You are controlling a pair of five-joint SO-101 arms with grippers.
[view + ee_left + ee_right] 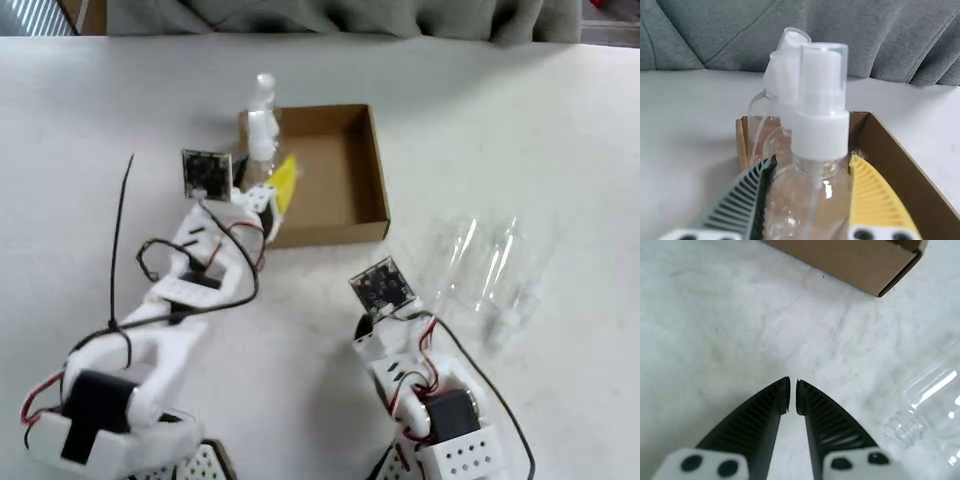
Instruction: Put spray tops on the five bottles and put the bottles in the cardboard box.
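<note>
My left gripper (812, 161) is shut on a clear bottle (817, 200) with a white spray top (821, 115), its grey and yellow fingers on either side. It holds the bottle upright over the left end of the cardboard box (887, 150). A second topped bottle (782, 75) stands just behind, at the box's far left corner (262, 110). My right gripper (792, 392) is shut and holds nothing, low over the table just in front of the box (860, 260). An open-necked bottle without a top (922, 412) lies beside it.
Two clear bottles (462, 258) (512, 272) lie side by side on the white table right of the box (345, 170). The left arm's black cable (120, 240) loops over the table. Grey upholstery (880, 35) runs along the far edge.
</note>
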